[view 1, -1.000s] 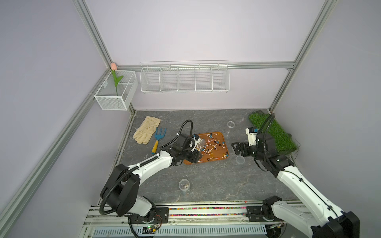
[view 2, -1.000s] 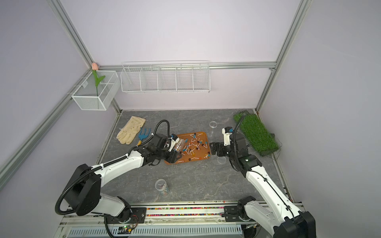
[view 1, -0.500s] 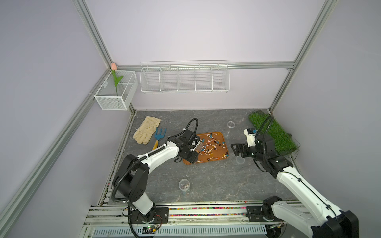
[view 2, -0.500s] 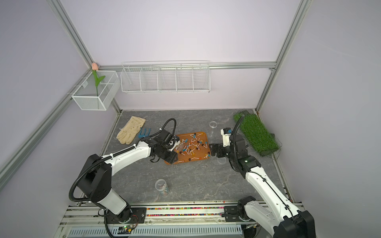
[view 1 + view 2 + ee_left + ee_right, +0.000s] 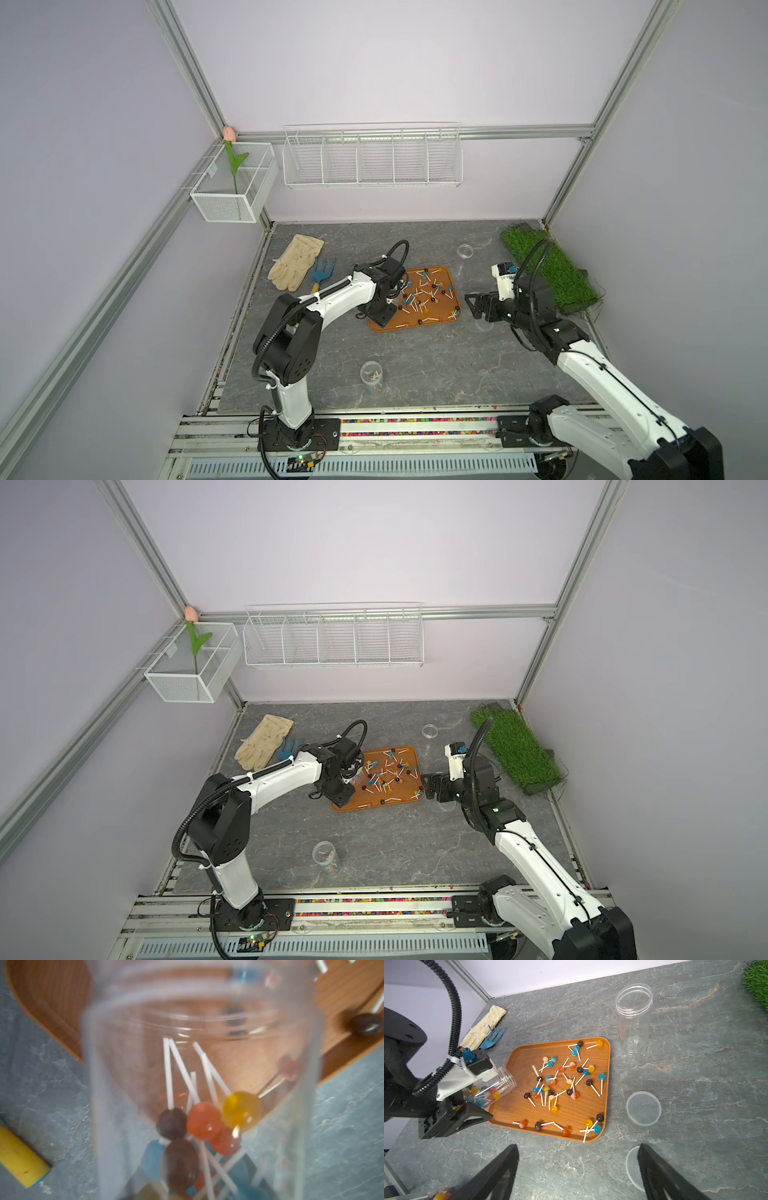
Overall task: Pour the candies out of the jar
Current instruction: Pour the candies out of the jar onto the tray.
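Observation:
My left gripper (image 5: 386, 301) is shut on a clear plastic jar (image 5: 496, 1086), held on its side with its mouth over the near-left edge of the orange tray (image 5: 519, 1113). Several candies (image 5: 204, 1124) still lie inside the jar (image 5: 199, 1043), heads toward its base, which hides the jaws in the left wrist view. Many more candies (image 5: 560, 1082) are scattered across the tray in both top views (image 5: 424, 295) (image 5: 386, 777). My right gripper (image 5: 578, 1147) (image 5: 473, 305) hangs open and empty above the table, just right of the tray.
An empty upright jar (image 5: 633, 1020) and two clear lids (image 5: 643, 1108) (image 5: 632, 1167) sit right of the tray. Another jar with candies (image 5: 371, 374) stands near the front. A glove (image 5: 296, 266) and blue garden fork (image 5: 323, 270) lie left, a grass mat (image 5: 548, 274) right.
The left arm's elbow has lifted and swung in while its gripper kept the jar at the tray's left edge. The right gripper has barely moved.

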Tool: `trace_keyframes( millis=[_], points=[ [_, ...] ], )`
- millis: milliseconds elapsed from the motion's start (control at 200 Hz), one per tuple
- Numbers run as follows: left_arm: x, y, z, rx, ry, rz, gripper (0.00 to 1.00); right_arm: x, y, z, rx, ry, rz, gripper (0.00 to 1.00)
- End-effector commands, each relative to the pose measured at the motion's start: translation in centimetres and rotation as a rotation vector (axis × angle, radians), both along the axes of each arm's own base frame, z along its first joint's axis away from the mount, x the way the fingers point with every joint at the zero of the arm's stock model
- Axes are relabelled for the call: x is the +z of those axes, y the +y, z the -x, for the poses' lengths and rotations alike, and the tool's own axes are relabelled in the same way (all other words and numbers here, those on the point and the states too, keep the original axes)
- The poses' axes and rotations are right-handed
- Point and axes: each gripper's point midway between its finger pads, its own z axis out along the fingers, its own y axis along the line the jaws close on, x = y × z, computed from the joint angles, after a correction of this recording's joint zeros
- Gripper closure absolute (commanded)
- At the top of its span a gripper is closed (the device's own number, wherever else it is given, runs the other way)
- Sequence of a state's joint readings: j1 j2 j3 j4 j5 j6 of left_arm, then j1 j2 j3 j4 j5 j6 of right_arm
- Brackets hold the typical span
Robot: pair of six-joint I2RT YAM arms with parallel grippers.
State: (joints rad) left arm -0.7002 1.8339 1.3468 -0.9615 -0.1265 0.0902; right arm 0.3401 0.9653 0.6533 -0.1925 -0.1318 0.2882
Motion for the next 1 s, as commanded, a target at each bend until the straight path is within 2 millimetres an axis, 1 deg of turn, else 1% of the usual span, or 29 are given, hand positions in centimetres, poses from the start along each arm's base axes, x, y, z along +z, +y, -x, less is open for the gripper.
trace_keyframes(
  millis=[0, 145, 320, 500, 680, 835, 860, 995],
  points=[
    [0.4, 1.8, -0.1, -0.075, 0.002, -0.170, 0.61, 0.1, 0.0, -0.1, -0.008, -0.026, -0.029, 0.08],
    [0.5, 2.1, -0.1, -0.151, -0.005, -0.286, 0.61, -0.2, 0.0, 0.0, -0.019, -0.023, -0.049, 0.08],
    [0.3, 2.0, -0.2, -0.194, -0.011, -0.355, 0.61, -0.5, -0.1, 0.3, -0.018, -0.016, -0.049, 0.08],
    [0.7, 1.8, -0.3, -0.277, -0.046, -0.477, 0.61, -1.2, -0.4, 0.1, -0.046, -0.006, -0.052, 0.08],
    [1.2, 1.9, -0.3, -0.370, -0.078, -0.615, 0.61, -1.5, -0.2, 0.3, -0.051, 0.004, -0.084, 0.08],
    [1.9, 1.7, -0.4, -0.418, -0.107, -0.675, 0.61, -1.6, -0.3, 0.5, -0.061, 0.003, -0.093, 0.08],
    [2.2, 1.8, -0.7, -0.426, -0.129, -0.708, 0.61, -1.6, -0.4, 0.5, -0.064, 0.004, -0.094, 0.08],
    [2.1, 1.7, -0.7, -0.456, -0.138, -0.747, 0.61, -1.9, -0.6, 0.8, -0.075, 0.011, -0.094, 0.08]
  ],
)
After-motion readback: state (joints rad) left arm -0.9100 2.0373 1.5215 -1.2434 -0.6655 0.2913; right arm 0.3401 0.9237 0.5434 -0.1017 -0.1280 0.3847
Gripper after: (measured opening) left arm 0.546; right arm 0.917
